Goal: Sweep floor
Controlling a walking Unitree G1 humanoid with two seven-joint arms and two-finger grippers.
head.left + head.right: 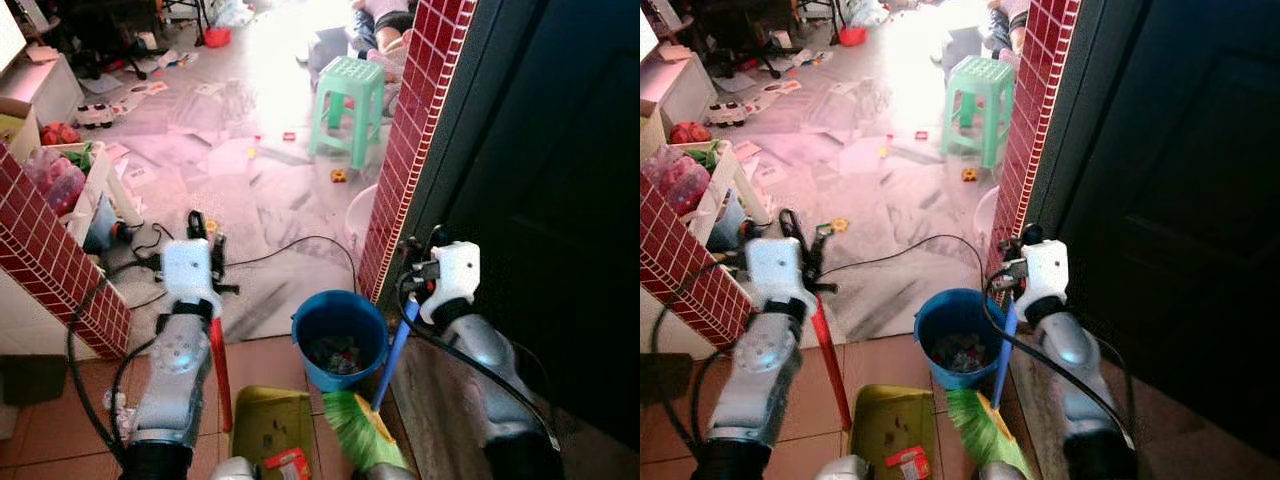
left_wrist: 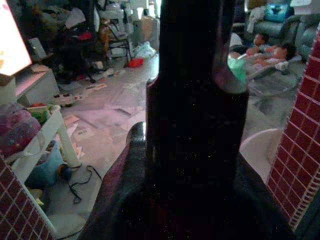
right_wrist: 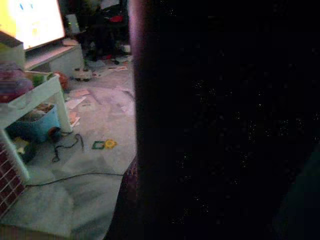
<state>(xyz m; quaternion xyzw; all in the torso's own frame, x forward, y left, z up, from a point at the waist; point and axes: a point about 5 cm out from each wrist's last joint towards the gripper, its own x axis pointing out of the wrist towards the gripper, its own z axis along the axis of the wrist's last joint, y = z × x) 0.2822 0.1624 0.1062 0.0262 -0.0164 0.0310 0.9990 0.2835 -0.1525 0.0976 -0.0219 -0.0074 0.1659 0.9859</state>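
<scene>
Blue bucket holds debris; yellow-green dustpan holds a wrapper.

Both silver arms extend forward and down, elbows bent, white wrist housings raised. The left gripper sits ahead of its wrist, black fingers pointing forward. The right gripper is beside its wrist housing; finger state indeterminable.
</scene>
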